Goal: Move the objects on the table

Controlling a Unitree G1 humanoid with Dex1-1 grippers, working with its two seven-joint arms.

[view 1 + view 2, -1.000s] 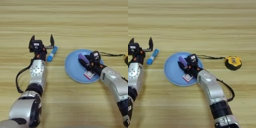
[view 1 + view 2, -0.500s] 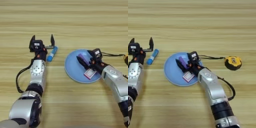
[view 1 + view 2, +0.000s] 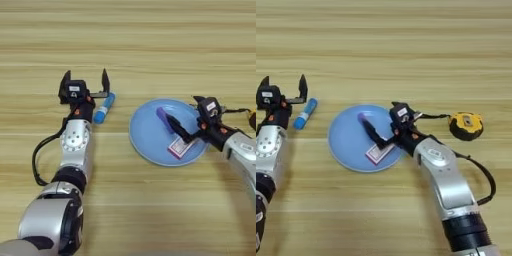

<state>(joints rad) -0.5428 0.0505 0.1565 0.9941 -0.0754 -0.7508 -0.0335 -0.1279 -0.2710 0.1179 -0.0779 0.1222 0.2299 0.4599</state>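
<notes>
A short purple stick (image 3: 161,115) lies on the blue plate (image 3: 150,142), beside a small pink-and-white card (image 3: 179,147). My right gripper (image 3: 380,116) is open over the plate's right half. Its lower finger (image 3: 180,130) lies along the stick's right end and holds nothing. The yellow-and-black tape measure (image 3: 466,125) sits on the table (image 3: 150,45) right of the plate, and its black cord (image 3: 432,116) runs toward my right wrist. My left gripper (image 3: 85,81) stands open and empty at the left, just beside a blue tube (image 3: 104,109).
The blue tube lies between my left gripper and the plate. My right forearm (image 3: 448,175) crosses the table below the tape measure. Bare wood stretches along the far side of the table.
My right gripper has opened and risen a little over the purple stick, which stays on the plate. The left arm has not moved.
</notes>
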